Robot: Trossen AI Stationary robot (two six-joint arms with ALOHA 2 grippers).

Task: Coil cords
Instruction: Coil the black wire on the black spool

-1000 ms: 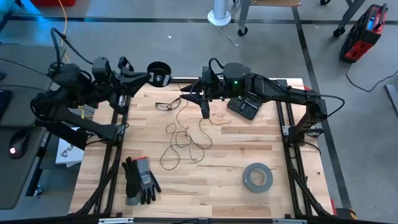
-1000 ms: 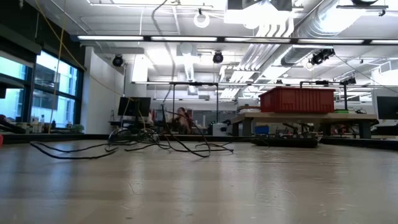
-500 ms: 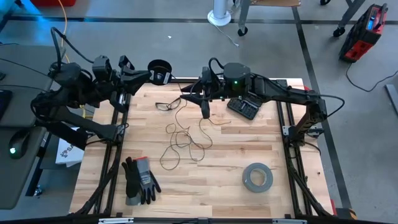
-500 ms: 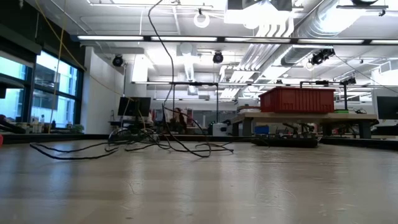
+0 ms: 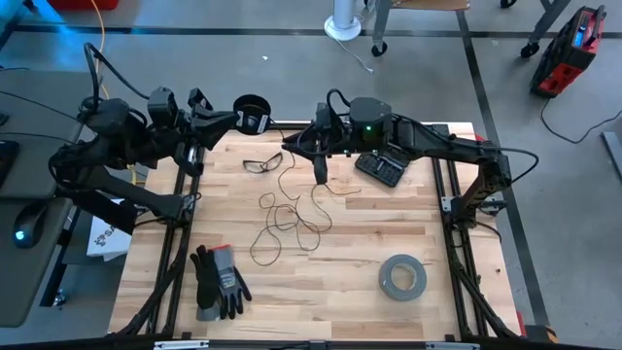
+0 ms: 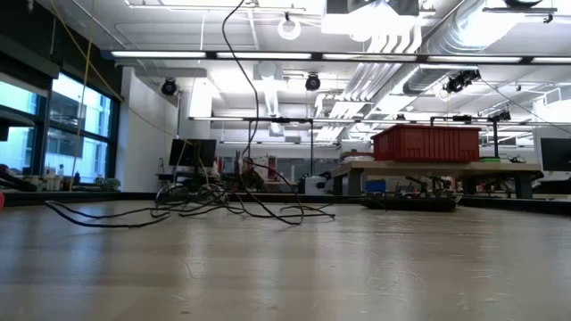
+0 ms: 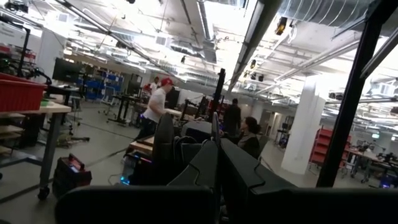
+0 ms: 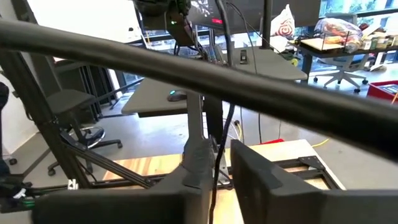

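toward the near middle of the worktop the cord lies in loose tangled loops, its long run heading from the near side away to the far edge. farther back one strand rises to the right gripper, whose fingers are closing on the cord. beyond the far edge the left gripper is clamped on the small black spool, well left of the right gripper.
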